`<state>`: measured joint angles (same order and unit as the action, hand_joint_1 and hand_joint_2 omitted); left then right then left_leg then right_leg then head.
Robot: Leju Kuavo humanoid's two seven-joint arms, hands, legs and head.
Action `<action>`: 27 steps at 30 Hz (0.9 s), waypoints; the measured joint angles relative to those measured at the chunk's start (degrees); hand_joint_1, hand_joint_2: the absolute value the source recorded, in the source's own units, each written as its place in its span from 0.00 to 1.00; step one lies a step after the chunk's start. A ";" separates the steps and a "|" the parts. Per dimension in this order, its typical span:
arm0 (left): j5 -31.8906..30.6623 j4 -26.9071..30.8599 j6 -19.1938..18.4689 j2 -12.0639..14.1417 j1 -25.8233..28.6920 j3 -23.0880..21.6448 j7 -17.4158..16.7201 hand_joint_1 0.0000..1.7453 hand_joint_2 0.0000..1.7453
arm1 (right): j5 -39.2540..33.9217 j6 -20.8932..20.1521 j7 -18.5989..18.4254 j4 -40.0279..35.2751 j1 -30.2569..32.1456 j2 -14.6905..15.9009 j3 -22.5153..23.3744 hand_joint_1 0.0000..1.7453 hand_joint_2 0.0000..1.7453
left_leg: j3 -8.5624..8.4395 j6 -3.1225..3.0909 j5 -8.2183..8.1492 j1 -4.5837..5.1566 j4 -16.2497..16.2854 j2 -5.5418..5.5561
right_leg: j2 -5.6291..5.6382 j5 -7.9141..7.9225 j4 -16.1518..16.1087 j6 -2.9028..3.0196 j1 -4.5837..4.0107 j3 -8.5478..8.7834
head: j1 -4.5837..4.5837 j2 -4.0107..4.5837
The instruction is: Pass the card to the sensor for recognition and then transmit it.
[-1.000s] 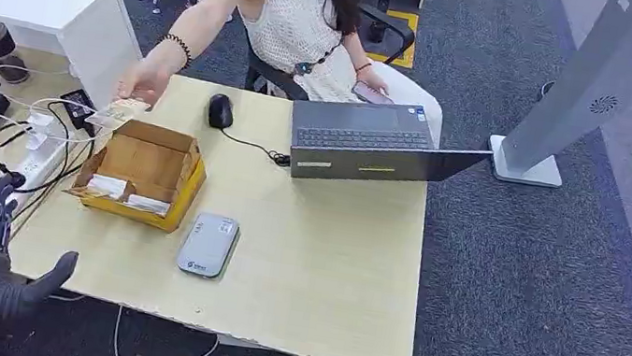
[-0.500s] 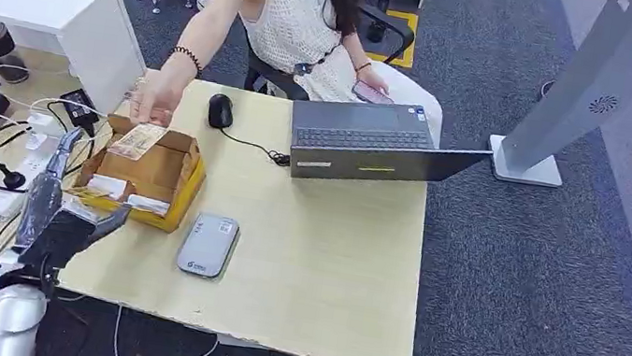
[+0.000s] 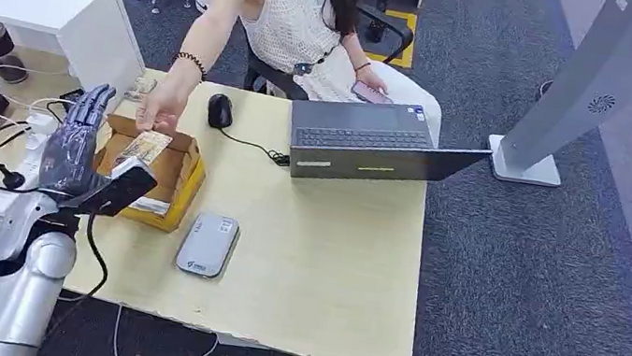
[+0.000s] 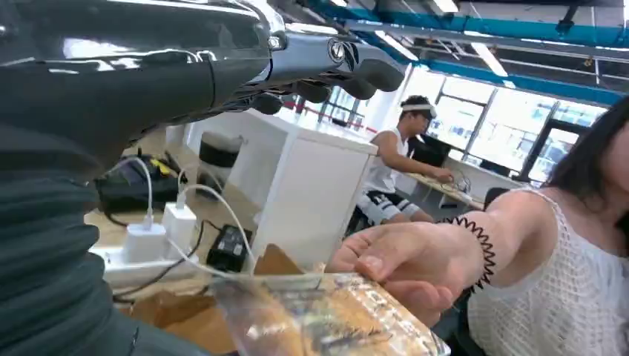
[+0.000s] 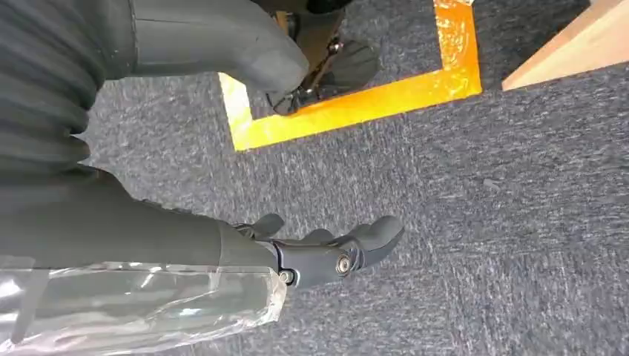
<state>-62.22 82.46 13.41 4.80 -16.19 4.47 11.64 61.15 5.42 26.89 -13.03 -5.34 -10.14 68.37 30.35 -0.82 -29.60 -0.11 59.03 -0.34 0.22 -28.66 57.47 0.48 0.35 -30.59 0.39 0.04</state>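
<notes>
From the head view, the person's hand (image 3: 157, 109) holds the card (image 3: 145, 147) out over the cardboard box (image 3: 163, 176) on the surface (image 3: 320, 254). The left hand (image 3: 82, 148) is raised just beside that box, fingers spread and pointing away from the robot, thumb stuck out toward the card. It grips nothing. The card lies just to the thumb side of the palm, close but apart, so the hand would need only a short sideways reach, I'd say. The card's long axis runs roughly from the person toward the robot, slightly slanted, near end free. The grey sensor (image 3: 208, 244) lies flat on the surface nearer than the box, toward the robot's right, well clear of the laptop (image 3: 374, 144).

The left wrist view looks along the palm: the dark fingers (image 4: 356, 70) stretch out with a gap beneath them, and the card (image 4: 326, 319), in a clear glossy sleeve, sits in that gap, pinched at its far end between the person's fingers (image 4: 393, 263). Whether the thumb touches the card I cannot tell.

The right wrist view looks down on carpet (image 5: 482, 222) and an orange floor mark (image 5: 356, 104). The right hand (image 5: 326, 256) hangs there with fingers loosely curled in, nothing in them, so the left hand is plainly the nearer one for taking the card.
</notes>
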 joint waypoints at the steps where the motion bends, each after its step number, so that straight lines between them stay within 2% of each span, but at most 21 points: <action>1: -1.26 -0.86 0.58 0.49 -1.01 -0.57 -0.68 0.00 1.00 | 0.18 0.07 -0.25 0.07 0.00 0.00 -0.24 0.00 1.00 | 0.00 -0.02 0.01 0.00 0.00 0.00 | 0.00 0.00 0.00 0.00 0.00 0.01 | 0.00 0.00; 6: -7.33 -6.07 3.01 3.35 -6.03 -4.41 -4.10 0.00 1.00 | 1.84 1.10 -1.36 0.40 -0.21 -0.37 -1.53 0.00 1.00 | 0.03 0.01 0.04 0.00 0.00 0.00 | 0.00 0.02 0.02 0.00 0.00 0.03 | 0.00 0.00; 10: -8.83 -6.90 3.86 3.88 -6.57 -5.08 -5.08 0.00 1.00 | 1.89 1.60 -1.67 0.42 -0.16 -0.39 -1.86 0.00 1.00 | 0.04 0.00 0.06 0.01 0.01 -0.01 | 0.03 0.02 0.02 0.01 0.00 -0.05 | -0.04 0.00; 15: -12.42 -10.81 5.11 5.67 -9.69 -7.64 -7.09 0.00 1.00 | 3.03 2.10 -2.21 0.79 -0.34 -0.48 -2.80 0.00 1.00 | 0.11 -0.02 0.07 -0.01 0.03 -0.01 | 0.01 0.04 0.03 0.01 0.00 -0.07 | -0.02 0.00; 16: -13.49 -11.69 5.61 6.02 -10.36 -8.30 -7.73 0.03 1.00 | 3.07 2.39 -2.58 0.85 -0.35 -0.48 -2.98 0.00 1.00 | 0.11 -0.01 0.07 -0.01 0.03 0.00 | 0.01 0.04 0.03 0.01 0.00 -0.06 | 0.00 0.00; 17: -14.40 -12.29 5.93 6.35 -10.81 -8.71 -8.27 0.22 1.00 | 3.33 2.62 -2.69 0.88 -0.34 -0.50 -3.15 0.00 1.00 | 0.11 -0.01 0.08 0.00 0.03 0.00 | 0.01 0.04 0.03 0.01 0.00 -0.07 | 0.00 0.00; 18: -15.25 -12.86 6.35 6.56 -11.15 -9.10 -8.75 1.00 1.00 | 3.81 2.80 -2.82 0.88 -0.34 -0.68 -3.32 0.00 1.00 | 0.11 -0.01 0.08 0.00 0.03 0.00 | 0.01 0.05 0.03 0.01 0.00 -0.07 | -0.02 0.00; 27: -16.37 -15.44 6.66 7.90 -12.30 -10.89 -9.39 1.00 1.00 | 3.90 2.93 -2.76 1.09 -0.41 -0.94 -4.07 0.00 1.00 | 0.12 -0.01 0.08 -0.01 0.03 0.00 | 0.02 0.05 0.03 0.02 0.00 -0.07 | 0.00 0.00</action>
<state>-78.60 67.01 20.06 12.70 -28.49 -6.42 2.25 65.05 8.35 24.13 -11.93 -5.75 -11.08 64.30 30.47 -0.83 -29.52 -0.12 59.06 -0.34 0.24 -28.60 57.50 0.50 0.35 -30.65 0.39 0.04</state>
